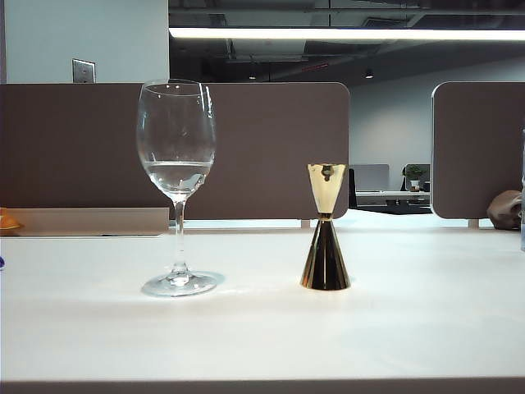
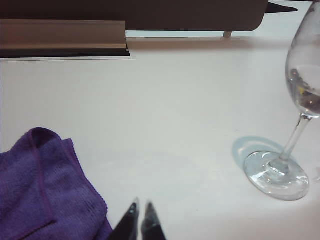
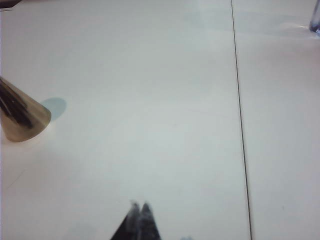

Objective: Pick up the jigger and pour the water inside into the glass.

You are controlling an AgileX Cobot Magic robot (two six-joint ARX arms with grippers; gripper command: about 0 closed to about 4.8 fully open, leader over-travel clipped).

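On the white table (image 1: 394, 328), right of the tall clear stemmed wine glass (image 1: 176, 185) holding clear water (image 1: 176, 174), the shiny gold hourglass-shaped metal jigger (image 1: 325, 227) stands upright, apart from the glass. The left gripper (image 2: 140, 210), jaws nearly together and empty, hovers between the glass and a purple cloth (image 2: 42, 190). The right gripper (image 3: 139, 207), closed and empty, hangs well away from the jigger.

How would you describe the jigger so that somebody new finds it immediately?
On the white table, look right of the wine glass. The jigger stands upright there, apart from the glass. It alone is shiny gold metal, hourglass-shaped and shorter than the glass.
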